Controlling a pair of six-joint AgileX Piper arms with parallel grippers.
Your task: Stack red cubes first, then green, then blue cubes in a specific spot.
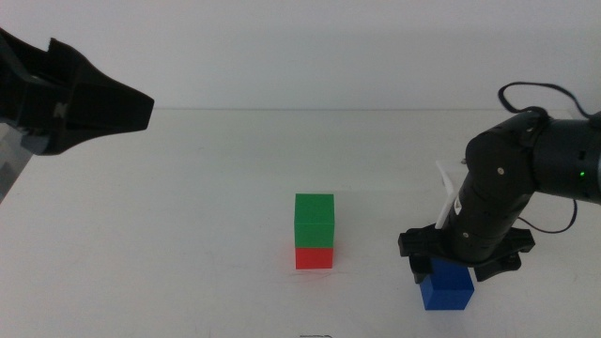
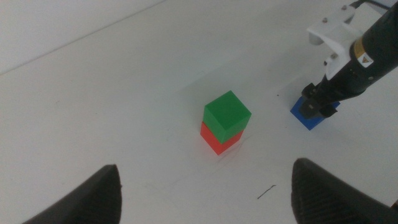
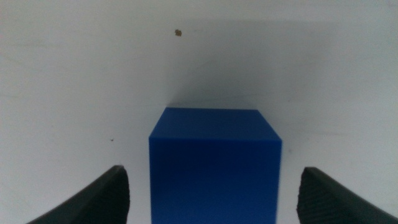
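Right pincer hangs spread wide, 2 jaws flanking our blue cube on the desk, not yet touching. We should centre, close squarely, then lift toward the green-on-red stack beyond. Left pincer waits open, farther off.

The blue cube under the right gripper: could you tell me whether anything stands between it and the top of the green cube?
Nothing visible does: only bare table separates the blue cube, below the open right gripper, from the green cube.
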